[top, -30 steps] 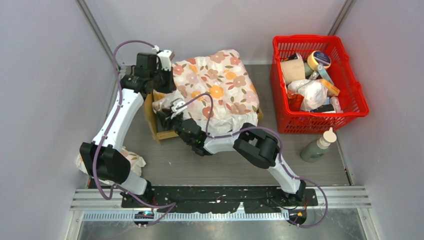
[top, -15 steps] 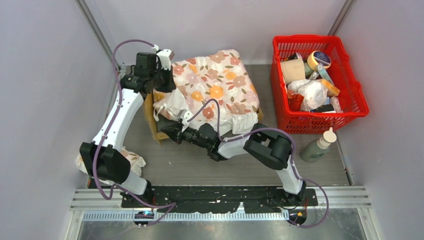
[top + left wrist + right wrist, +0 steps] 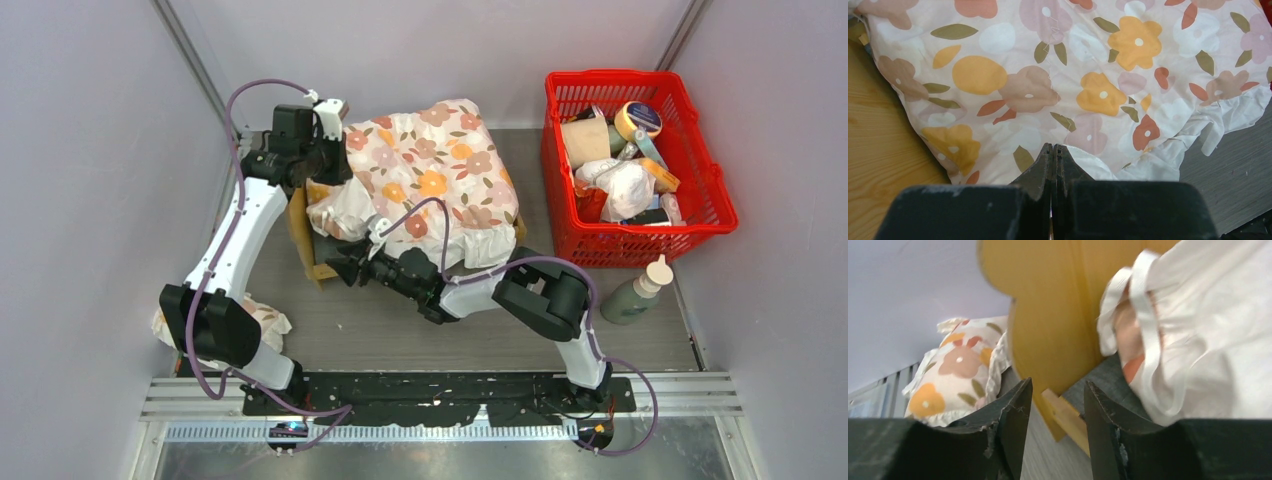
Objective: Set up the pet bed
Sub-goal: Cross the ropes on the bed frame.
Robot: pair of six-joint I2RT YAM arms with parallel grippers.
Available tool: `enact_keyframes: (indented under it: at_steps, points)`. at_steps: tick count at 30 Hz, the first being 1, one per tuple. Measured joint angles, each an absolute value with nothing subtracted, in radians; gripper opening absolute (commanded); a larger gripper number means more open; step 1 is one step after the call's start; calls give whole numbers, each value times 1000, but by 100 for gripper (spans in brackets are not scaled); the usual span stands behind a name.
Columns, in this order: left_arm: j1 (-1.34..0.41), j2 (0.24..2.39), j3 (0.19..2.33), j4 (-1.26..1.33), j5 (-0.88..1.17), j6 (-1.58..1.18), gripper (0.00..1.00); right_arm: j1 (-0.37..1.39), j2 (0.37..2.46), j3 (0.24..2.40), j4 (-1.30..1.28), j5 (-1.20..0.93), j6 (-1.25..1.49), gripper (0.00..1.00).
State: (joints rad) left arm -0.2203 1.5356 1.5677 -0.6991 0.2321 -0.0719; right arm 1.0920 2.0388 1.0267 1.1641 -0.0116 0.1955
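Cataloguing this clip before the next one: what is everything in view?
Light-wood pet bed frame with scalloped headboard: one, tan, centre-left, mostly under the cushion.
Large floral-print cushion: one, white with orange flowers, on the bed.
Small floral-print cushion: one, same print, near left.
Red plastic basket: one, far right, full of assorted items.
Squeeze bottle: one, grey-green, white nozzle, nearer than the basket.
Left gripper: one, black, shut, over the large cushion.
Right gripper: one, black, open, facing the headboard.

cushion [image 3: 425,180] sits on the pet bed [image 3: 318,270] at upper centre, basket [image 3: 640,250] upper right, bottle [image 3: 635,293] just below it, second cushion [image 3: 268,322] lower left
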Motion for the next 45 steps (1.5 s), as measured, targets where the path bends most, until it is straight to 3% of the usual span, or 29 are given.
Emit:
enact_keyframes:
  at_steps: [5,17,19,21,23,29,36,45]
  points:
    - [-220,1536,1565,-699,234,-76,0,1091,2039,1132,1095,98,202,56]
    - [-220,1536,1561,-696,248,-79,0,1082,2174,1356,981,168,216,58]
    - [-220,1536,1561,-696,248,-79,0,1082,2192,1372,956,175,219,54]
    - [-220,1536,1561,-695,249,-79,0,1077,2207,1391,945,169,221,37]
    - [-220,1536,1561,-694,249,-79,0,1071,2217,1401,947,135,221,27]
    - [-220,1536,1561,-695,249,-73,0,1025,2217,1329,1081,-124,266,9]
    - [-220,1536,1561,-696,248,-72,0,966,2217,1253,1164,-393,301,5]
    - [-220,1536,1561,-743,242,-71,0,963,2197,1176,1207,-513,294,8]
